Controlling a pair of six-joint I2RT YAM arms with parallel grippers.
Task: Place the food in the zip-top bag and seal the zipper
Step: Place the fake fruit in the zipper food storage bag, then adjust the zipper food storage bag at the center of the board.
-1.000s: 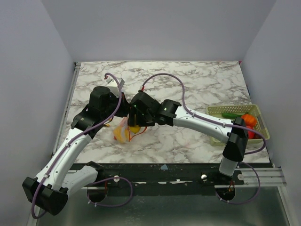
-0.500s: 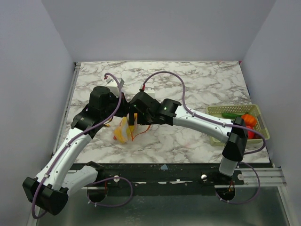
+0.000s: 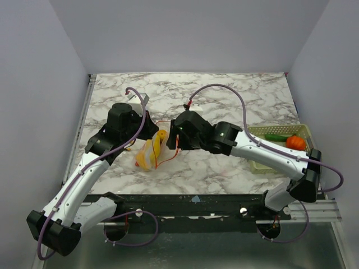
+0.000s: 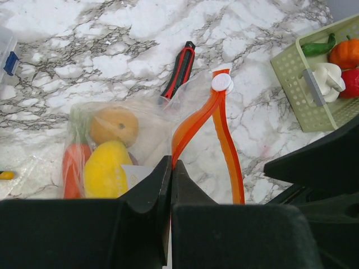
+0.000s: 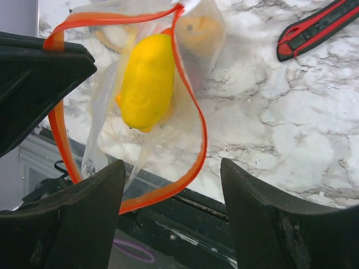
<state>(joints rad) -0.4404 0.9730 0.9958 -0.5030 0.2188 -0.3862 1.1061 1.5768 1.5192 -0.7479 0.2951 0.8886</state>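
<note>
Because my own wrists cover the fingertips from above, only the wrist cameras show the grips. My left claw [image 4: 170, 168] is pinched tight on the zipper [image 4: 224, 140], both fingers pressed together on the strip at the mouth of the zip-top bag [image 4: 151, 120]. My right claw [image 5: 173, 168] stands with its jaws wide apart and holds nothing; I cannot tell whether the strip brushes its left finger. The bag's bottom is cut off behind my left fingers. Inside it are a yellow fruit [image 5: 147, 78], an orange fruit [image 4: 114, 126] and a red piece [image 4: 73, 168] blurred by the plastic. The bag sits at 7 o'clock from the middle of the table [image 3: 247, 95], and both forearms reach inward to meet over it. More food [image 3: 295, 142] waits in the basket [image 3: 255, 130] at 3 o'clock.
</note>
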